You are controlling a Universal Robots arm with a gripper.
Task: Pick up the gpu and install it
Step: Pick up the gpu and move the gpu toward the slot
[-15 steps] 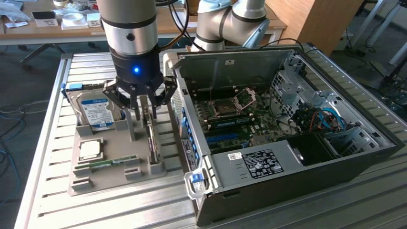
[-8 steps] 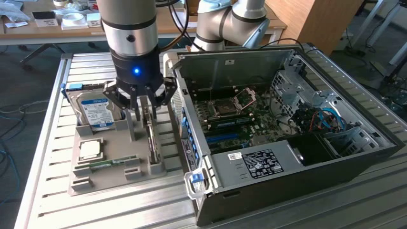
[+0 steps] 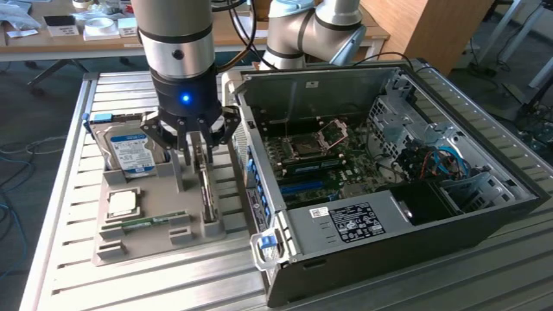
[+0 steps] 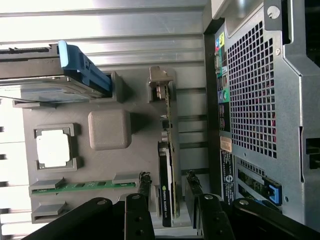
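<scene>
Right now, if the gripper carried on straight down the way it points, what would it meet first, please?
Probably the graphics card: the open gripper straddles its upper edge, one finger on each side. The fingertips might reach the grey tray first; depth is unclear.

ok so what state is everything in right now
gripper: open, fingers either side of the gpu
gpu: upright on edge in the holder, not gripped
hard drive: standing in its slot
cpu: flat in its recess
memory stick: flat in its slot
case: side open
</scene>
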